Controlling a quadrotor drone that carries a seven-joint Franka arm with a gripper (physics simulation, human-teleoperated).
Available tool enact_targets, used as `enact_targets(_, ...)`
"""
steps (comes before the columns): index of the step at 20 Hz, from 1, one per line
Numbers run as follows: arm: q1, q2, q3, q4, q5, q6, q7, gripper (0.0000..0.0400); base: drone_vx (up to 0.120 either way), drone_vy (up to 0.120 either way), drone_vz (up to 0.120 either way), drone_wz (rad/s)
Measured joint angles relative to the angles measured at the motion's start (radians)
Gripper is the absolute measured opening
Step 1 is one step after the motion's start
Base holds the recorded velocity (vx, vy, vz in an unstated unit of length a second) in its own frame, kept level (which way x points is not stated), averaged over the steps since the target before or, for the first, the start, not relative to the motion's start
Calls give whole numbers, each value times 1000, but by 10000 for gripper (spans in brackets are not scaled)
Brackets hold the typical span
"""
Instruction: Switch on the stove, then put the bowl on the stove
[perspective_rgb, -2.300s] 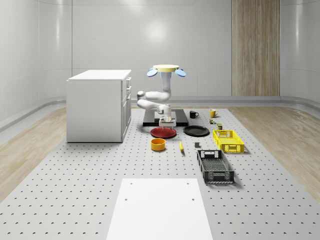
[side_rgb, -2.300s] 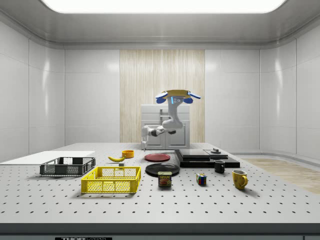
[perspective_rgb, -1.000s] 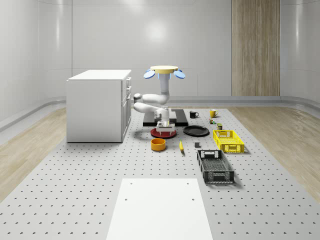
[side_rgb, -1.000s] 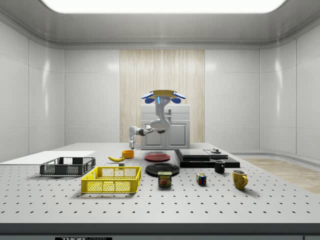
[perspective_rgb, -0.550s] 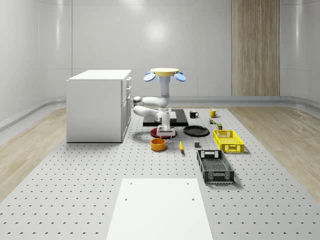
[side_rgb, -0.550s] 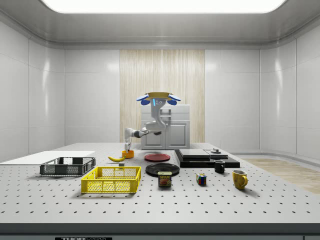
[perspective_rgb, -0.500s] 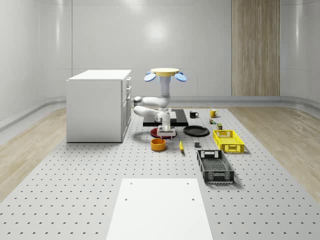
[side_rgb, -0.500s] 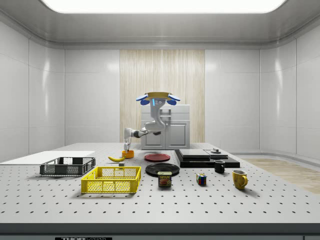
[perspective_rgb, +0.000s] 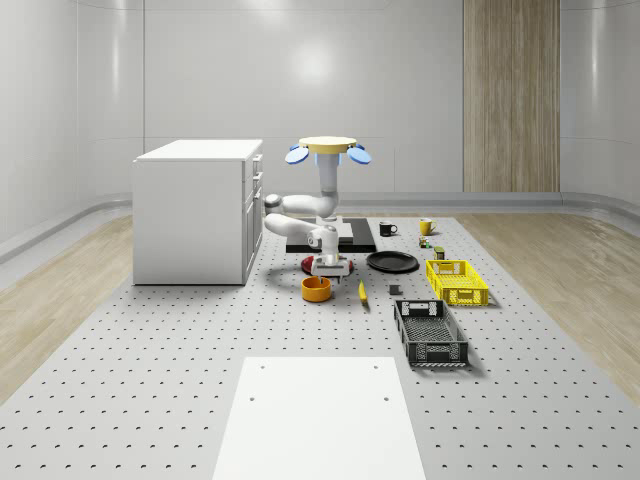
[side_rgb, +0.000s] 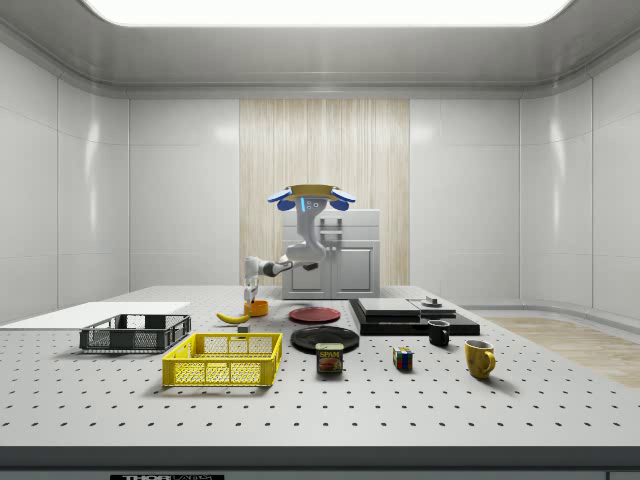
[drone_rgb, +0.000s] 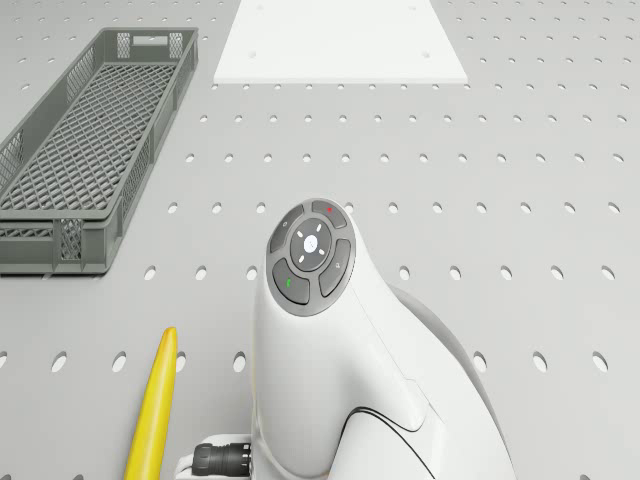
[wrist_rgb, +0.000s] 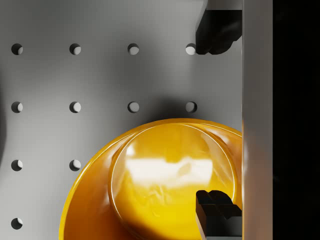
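Perforated table (perspective_rgb: 150, 400) carries white cabinet (perspective_rgb: 195, 210), stove (side_rgb: 410, 315), crates, plates, banana (drone_rgb: 150, 410).

Drone (perspective_rgb: 330, 148) hovers above table near stove, arm folded down toward orange bowl (perspective_rgb: 316, 288).

Bowl sits on table, well apart from stove, beside banana and red plate (side_rgb: 314, 314).

Gripper (wrist_rgb: 215, 120) just above bowl, fingers (wrist_rgb: 216, 210) spread wide: one over bowl interior, other outside rim.

Judged step: bowl pickup approach; stove's state cannot be told.

Next move: lower until fingers straddle rim wall, then pinch.
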Motion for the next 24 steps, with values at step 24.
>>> enact_targets(24, -4, 24, -70, 29, -71, 15, -11, 400, 0, 0, 0, 0)
